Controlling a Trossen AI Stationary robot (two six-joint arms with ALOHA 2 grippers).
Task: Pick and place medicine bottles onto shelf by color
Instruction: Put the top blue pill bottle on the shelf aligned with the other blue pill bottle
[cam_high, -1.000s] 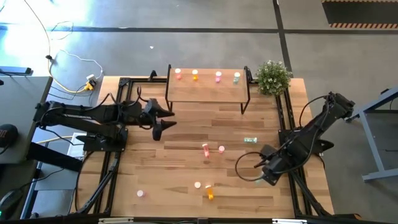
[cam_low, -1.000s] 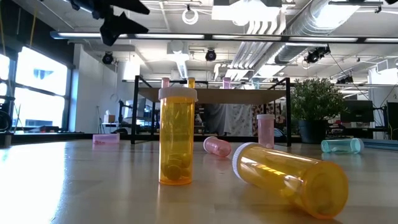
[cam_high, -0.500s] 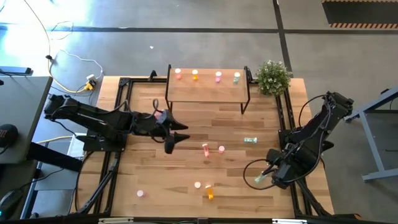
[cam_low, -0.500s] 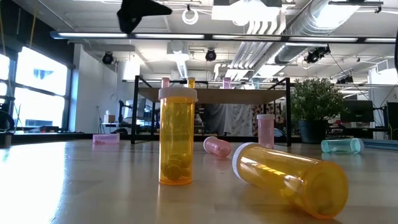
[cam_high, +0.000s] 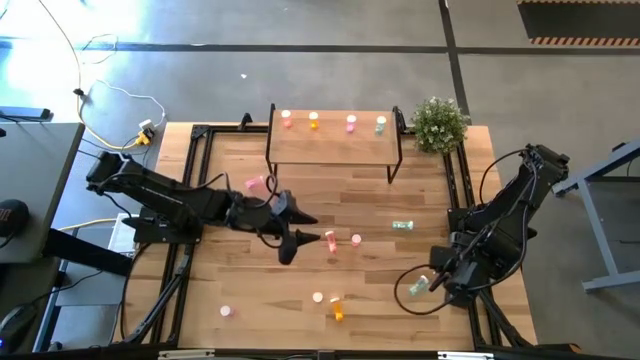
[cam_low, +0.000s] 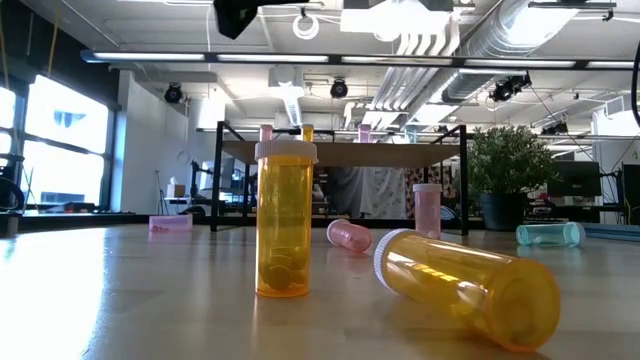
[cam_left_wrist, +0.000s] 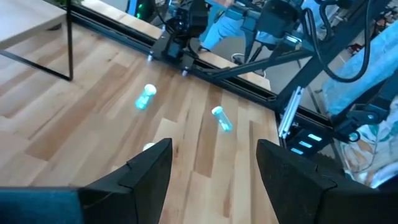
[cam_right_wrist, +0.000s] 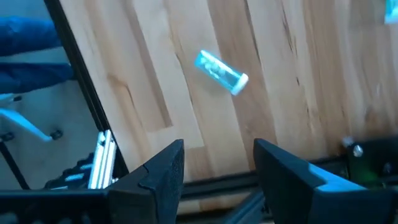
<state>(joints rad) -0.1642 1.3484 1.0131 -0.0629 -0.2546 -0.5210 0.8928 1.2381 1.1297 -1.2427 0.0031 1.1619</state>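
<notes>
upright orange bottle (cam_low: 285, 220), toppled orange bottle (cam_low: 465, 287), shelf (cam_low: 340, 153) behind

a robotics lab or workshop in an industrial hall. the low view shows an open ceiling with bare silver ducts (cam_low: 440, 45), strip lights and tall windows (cam_low: 62, 140) far beyond the jaws. from above, the wooden table (cam_high: 390, 300) stands on a grey concrete floor (cam_high: 250, 25) marked with dark tape lines, with loose cables (cam_high: 110, 100) and a striped hazard strip (cam_high: 580, 41) well apart from either arm. a potted plant (cam_high: 438, 122) sits at a table corner.
</notes>
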